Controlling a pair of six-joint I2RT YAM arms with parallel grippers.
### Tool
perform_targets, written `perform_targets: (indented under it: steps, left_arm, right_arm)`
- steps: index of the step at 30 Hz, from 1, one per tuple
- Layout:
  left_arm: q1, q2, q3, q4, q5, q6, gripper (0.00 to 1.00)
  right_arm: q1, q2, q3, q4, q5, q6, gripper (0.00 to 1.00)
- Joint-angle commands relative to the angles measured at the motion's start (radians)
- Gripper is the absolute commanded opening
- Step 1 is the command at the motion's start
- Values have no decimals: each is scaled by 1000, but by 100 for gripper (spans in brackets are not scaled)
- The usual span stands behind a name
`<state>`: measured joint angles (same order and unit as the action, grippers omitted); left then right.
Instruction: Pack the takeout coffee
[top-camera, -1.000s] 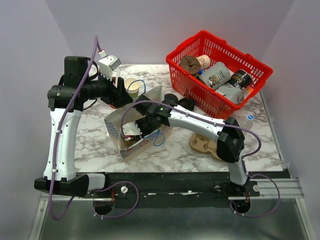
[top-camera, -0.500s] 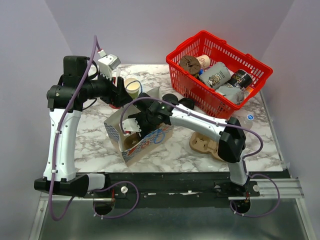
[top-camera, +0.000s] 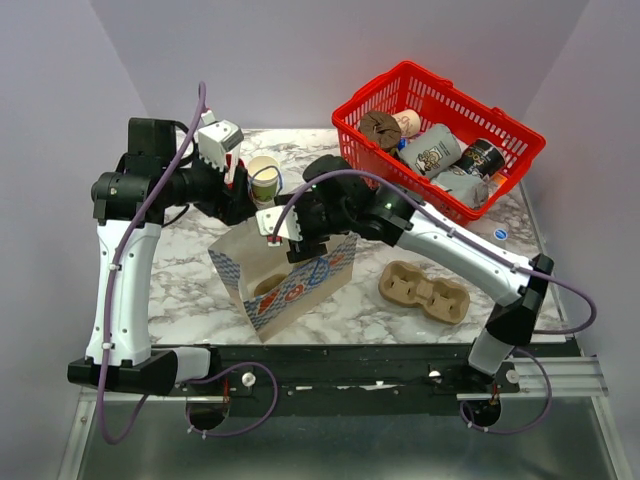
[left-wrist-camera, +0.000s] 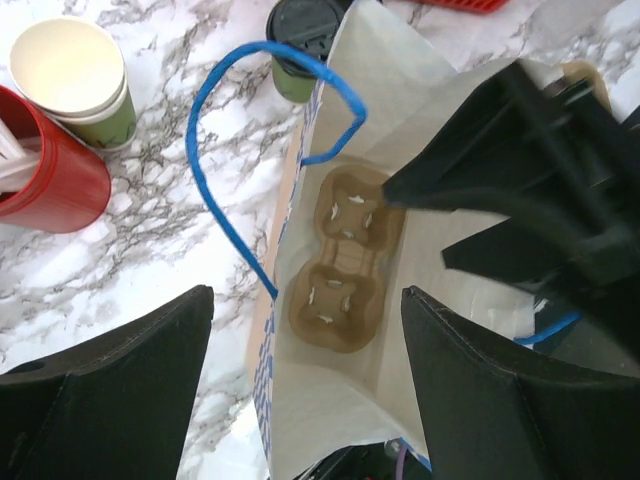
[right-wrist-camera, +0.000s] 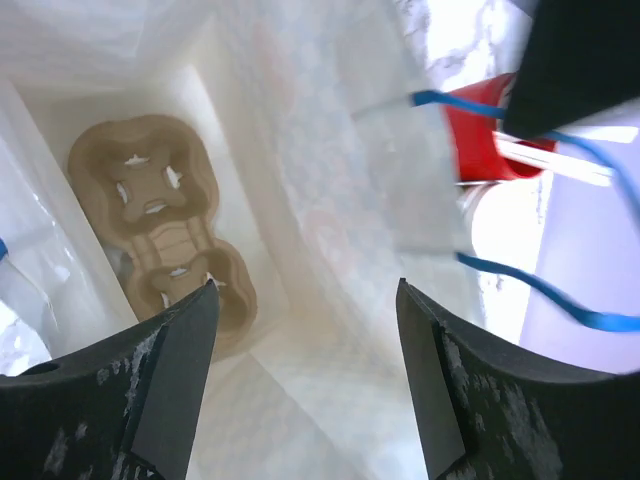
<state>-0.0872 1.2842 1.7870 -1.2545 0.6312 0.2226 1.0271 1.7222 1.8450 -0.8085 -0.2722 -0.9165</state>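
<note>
At the near edge of the marbled bench (top-camera: 190, 270) stands an open white paper bag with blue print (top-camera: 300, 290), one blue cord handle (left-wrist-camera: 215, 130) arching over its mouth. A brown moulded-cardboard two-cup carrier (left-wrist-camera: 345, 260) lies flat on the bag's bottom, both of its wells bare.

The right hand (right-wrist-camera: 305, 290) hangs over the bag's mouth, looking down inside at a slant. Its fingers stand wide apart with nothing between them. The left hand (left-wrist-camera: 305, 292) hovers above the bag from the other side, its fingers likewise spread and gripping nothing.

To the right of the bag, a second brown cardboard carrier (top-camera: 425, 292) lies on the bench.

The takeout coffee, a small olive-green paper cup with a round black plastic lid (left-wrist-camera: 303, 30), stands upright on the bench just behind the bag's far edge, outside the bag; whether it touches the paper cannot be told. To its left stands a similar green paper cup without a lid (left-wrist-camera: 75, 75), cream inside, just beside a red cup (left-wrist-camera: 45, 170).

At the far right corner sits a red plastic basket (top-camera: 368, 90) with assorted items in it.
</note>
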Motion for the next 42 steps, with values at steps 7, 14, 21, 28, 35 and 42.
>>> perform_targets:
  steps: [7,14,21,28,35,42]
  left_arm:
    - [0,-43,-193,38,-97,41,84]
    - [-2,-5,-285,72,28,104,49]
    - [-3,-6,-236,11,48,211,1]
    - [-3,-66,-144,-86,-16,392,0]
    - [-5,-150,-121,-138,-10,518,0]
    - [-28,-295,-302,-71,-48,583,0]
  right_arm:
    - [-62,-185,-36,100,-13,146,80]
    - [-217,-280,-20,208,56,368,78]
    - [-360,-325,-122,339,228,467,80]
    - [-407,-325,-228,335,235,496,80]
    - [-412,-308,-273,339,215,515,80]
    - [-412,-299,-294,342,200,512,80]
